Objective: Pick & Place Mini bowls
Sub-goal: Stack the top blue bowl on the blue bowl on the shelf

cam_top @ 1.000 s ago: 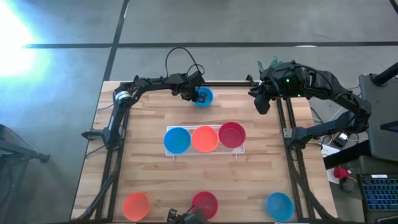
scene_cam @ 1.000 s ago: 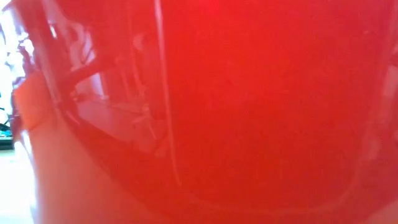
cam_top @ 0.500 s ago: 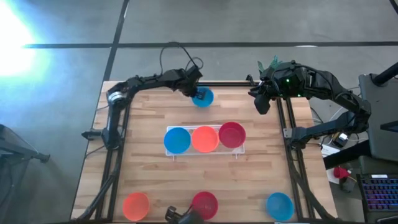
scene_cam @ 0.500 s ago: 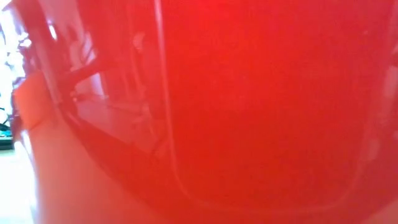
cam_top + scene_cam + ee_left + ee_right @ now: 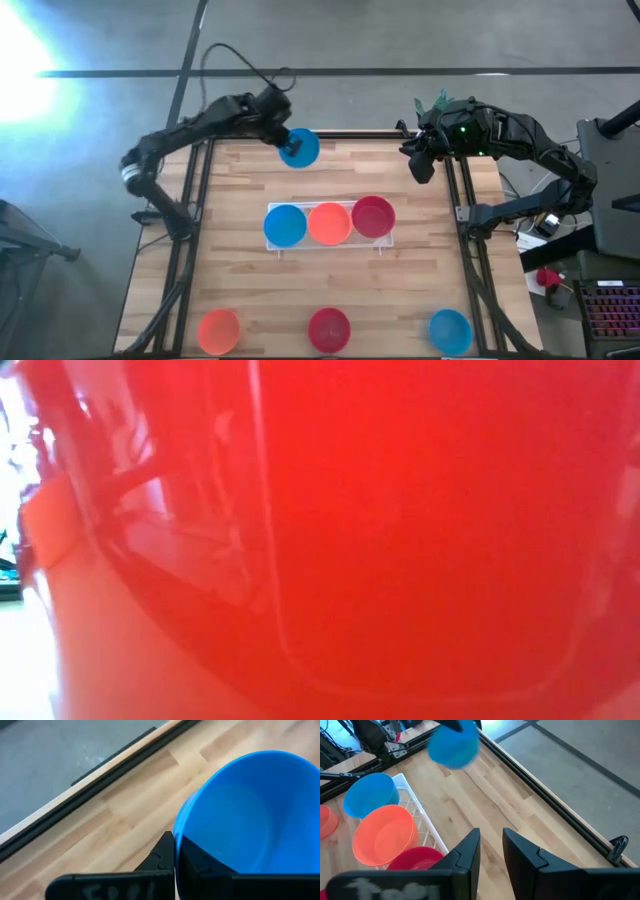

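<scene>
left gripper (image 5: 283, 143) clenching blue mini bowl (image 5: 300, 148) rim, lifting at surface (image 5: 230, 250) 12 o'clock, carrying trayward; right gripper (image 5: 490, 847) idling, part-open, empty.

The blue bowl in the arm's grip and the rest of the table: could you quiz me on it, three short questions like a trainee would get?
1. True or false: the left gripper is shut on the rim of a blue bowl.
2. How many bowls sit in the white tray?
3. Which colour is the bowl at the table's front edge on the right arm's side: A red, B blue, C orange?

Key:
1. True.
2. Three: blue, orange, red.
3. B, blue.
</scene>
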